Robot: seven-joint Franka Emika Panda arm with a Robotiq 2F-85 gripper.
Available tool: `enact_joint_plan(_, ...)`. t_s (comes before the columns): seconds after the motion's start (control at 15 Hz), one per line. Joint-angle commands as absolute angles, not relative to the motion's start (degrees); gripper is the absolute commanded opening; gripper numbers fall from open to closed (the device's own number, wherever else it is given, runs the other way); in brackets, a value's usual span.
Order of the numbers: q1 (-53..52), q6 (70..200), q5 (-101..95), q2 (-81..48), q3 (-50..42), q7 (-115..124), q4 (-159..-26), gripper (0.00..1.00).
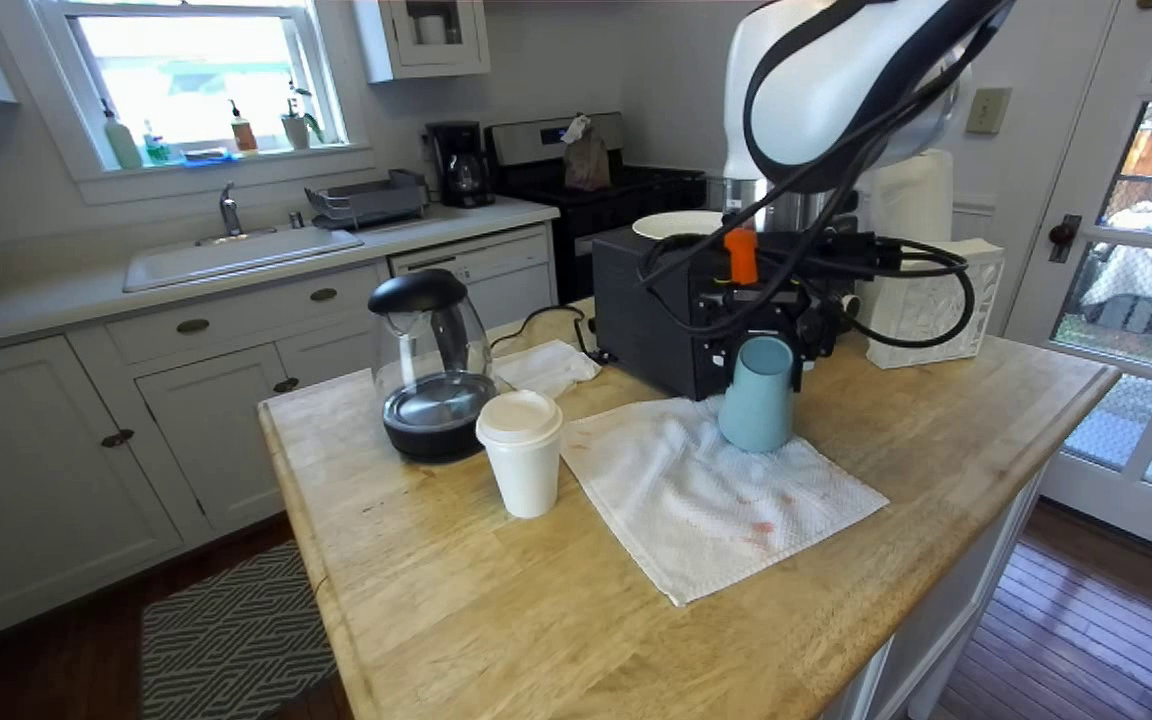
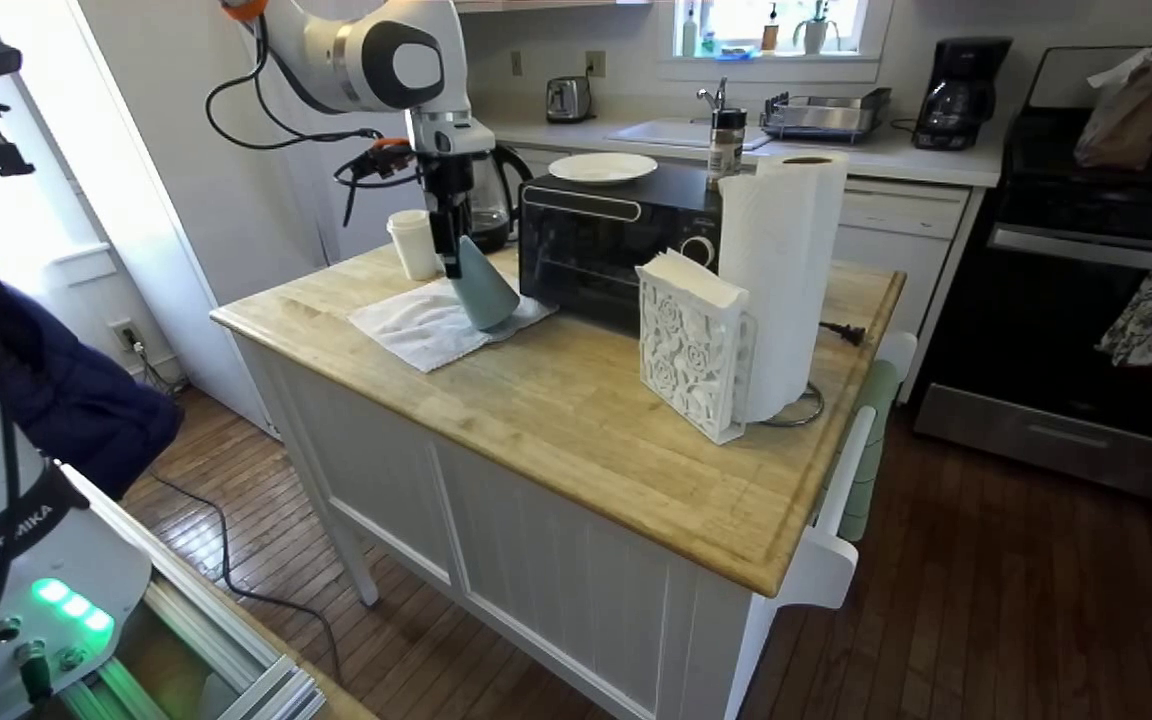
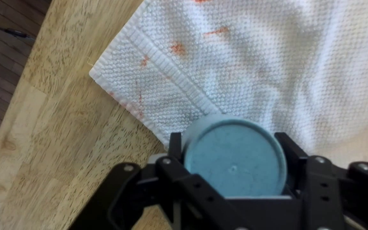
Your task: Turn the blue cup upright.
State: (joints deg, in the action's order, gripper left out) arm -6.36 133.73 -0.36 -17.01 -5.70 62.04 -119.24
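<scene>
One teal tumbler (image 1: 758, 405), the blue cup of the task, leans over a white towel (image 1: 676, 500) on the wooden table (image 1: 536, 620), closed base upward and wide mouth downward. Both black fingers (image 3: 175, 144) of the hand (image 3: 229, 142) lie against opposite sides near the base, so the hand appears closed down to the tumbler's width, with a hold on it. Whether the rim touches the towel or sits just above it, I cannot tell.

The grasp looks done; the turn does not. The tumbler is tilted, yet its mouth is far from facing up. Left to do, as I judge it: lift until the rim clears the towel, roll the tumbler over, stand it on its base and let go.

In both exterior views a black toaster oven (image 2: 586, 240), with a white plate (image 2: 602, 168) on top, is close beside the tumbler and seems the main hindrance to a wide turn. The rumpled towel could snag the rim or give the base poor footing. A lidded white cup (image 1: 522, 462) is just beside the towel, with a glass kettle (image 1: 441, 425) near it. Toward the table's other end, a napkin holder (image 2: 691, 345) and a paper towel roll (image 2: 781, 290) stand well apart from the tumbler.
</scene>
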Motion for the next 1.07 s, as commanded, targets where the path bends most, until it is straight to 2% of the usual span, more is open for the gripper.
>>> enact_joint_plan(0.0, -8.57, 140.11, -8.31, -13.91, -7.07, 71.08, -125.04, 0.47)
enact_joint_plan(0.4, -10.49, 146.36, -20.97, -12.13, -7.77, 84.55, -129.59, 0.47)
enact_joint_plan(1.0, -10.05, 146.52, -25.92, -10.52, -5.9, 88.06, -132.52, 0.47)
